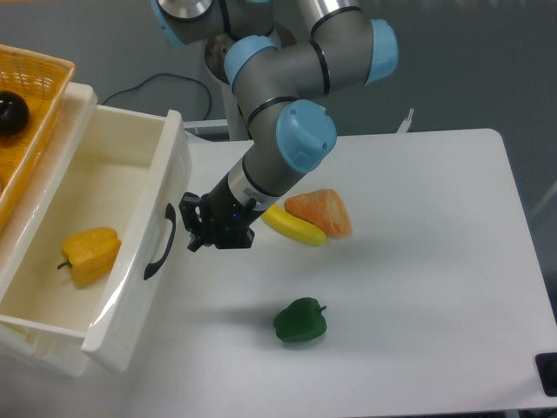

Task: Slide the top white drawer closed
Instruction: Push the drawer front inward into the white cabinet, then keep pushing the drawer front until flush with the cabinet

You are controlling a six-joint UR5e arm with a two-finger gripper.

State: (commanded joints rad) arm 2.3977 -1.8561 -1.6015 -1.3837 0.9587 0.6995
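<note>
White table (418,261) under a grey backdrop, with the top white drawer (130,261) pulled open at the left of the frame.

Part of the drawer is cut off by the left frame edge, and the yellow woven basket (35,78) at upper left is only partly seen, a dark round object (10,113) inside it. The gripper (198,233) is seen just right of the drawer's black arched handle (161,242), apart from it and holding nothing; its dark fingers are closed. The banana (296,228) is partly hidden by the arm, beside an orange wedge-shaped item (322,212). Bare tabletop lies to the right and around the green pepper (300,320). The drawer is glossy cream-white and deep, with a yellow pepper (89,254) inside.
</note>
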